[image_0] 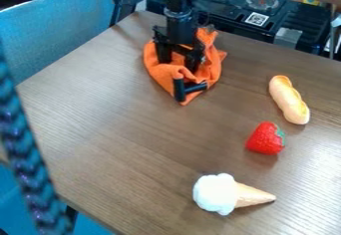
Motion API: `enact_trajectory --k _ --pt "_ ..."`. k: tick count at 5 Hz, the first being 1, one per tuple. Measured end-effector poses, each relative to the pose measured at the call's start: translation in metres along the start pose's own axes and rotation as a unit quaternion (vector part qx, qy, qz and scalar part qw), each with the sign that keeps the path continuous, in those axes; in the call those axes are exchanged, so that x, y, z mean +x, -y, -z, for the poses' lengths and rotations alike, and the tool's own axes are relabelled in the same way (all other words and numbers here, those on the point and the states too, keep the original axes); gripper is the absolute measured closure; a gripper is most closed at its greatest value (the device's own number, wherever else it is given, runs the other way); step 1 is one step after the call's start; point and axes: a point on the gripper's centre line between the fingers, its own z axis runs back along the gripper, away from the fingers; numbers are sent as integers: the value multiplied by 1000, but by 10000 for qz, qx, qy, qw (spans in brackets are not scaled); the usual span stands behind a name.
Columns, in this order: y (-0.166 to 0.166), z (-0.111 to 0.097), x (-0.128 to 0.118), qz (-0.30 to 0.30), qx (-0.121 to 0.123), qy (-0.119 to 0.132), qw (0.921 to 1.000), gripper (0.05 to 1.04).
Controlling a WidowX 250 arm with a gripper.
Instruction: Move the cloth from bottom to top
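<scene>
camera view: tool (178, 65) spread wide at orange cloth (158, 74); table edge (256, 45) near

The arm (180, 26) is matte black, with blocky joints and a rounded collar; a dark cable (138, 0) curves at left, above the angular black gripper (178, 62).

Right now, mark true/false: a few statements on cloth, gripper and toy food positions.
1. The gripper is at the orange cloth. True.
2. The cloth lies at the table's near end. False: it is toward the far end.
3. The strawberry sits between the bread and the ice cream cone. True.
4. The cone's tip points to the view's left. False: it points right.
</scene>
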Motion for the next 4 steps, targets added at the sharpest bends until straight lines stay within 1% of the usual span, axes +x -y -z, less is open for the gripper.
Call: enact_trajectory --k 1,2,3,4 --pt "9 -3 -34 305 -58 -103 9995 85" --pt "18 -5 -66 661 -93 -131 9977 85" --pt "25 -8 -96 1017 -128 -126 9946 85" --pt "26 -10 -120 1326 -43 -2 9912 85"
